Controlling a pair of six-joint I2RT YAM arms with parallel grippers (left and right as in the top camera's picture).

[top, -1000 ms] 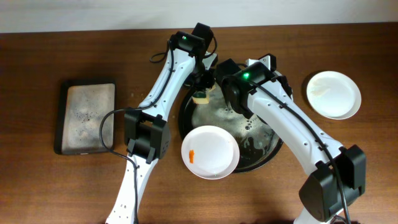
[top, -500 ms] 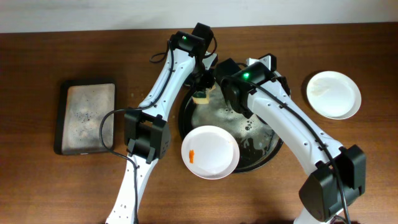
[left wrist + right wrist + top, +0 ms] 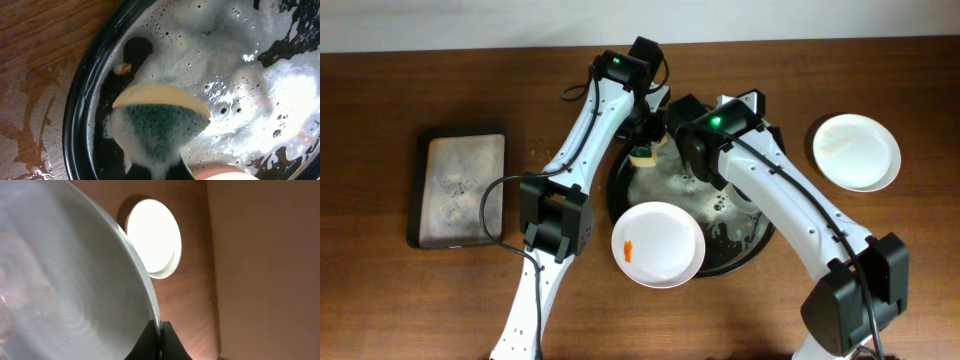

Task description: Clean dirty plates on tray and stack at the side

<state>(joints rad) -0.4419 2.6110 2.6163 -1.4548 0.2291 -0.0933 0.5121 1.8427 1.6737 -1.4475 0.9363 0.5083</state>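
The black tray [image 3: 757, 238] sits mid-table, covered in white foam; its rim also shows in the left wrist view [image 3: 80, 100]. My left gripper [image 3: 645, 142] is shut on a yellow and green sponge [image 3: 160, 120], pressed into the foam at the tray's back left [image 3: 643, 155]. My right gripper [image 3: 161, 330] is shut on the rim of a white plate [image 3: 65, 280], held tilted; in the overhead view the right arm hides this plate. A second plate [image 3: 658, 244] with an orange smear lies on the tray's front left. A third, faintly smeared plate [image 3: 856, 151] lies on the table at the right [image 3: 152, 237].
A small rectangular grey-lined dark tray [image 3: 460, 187] stands at the left of the table. Water streaks mark the wood beside the black tray's rim [image 3: 35, 125]. The right arm crosses over the back half of the black tray.
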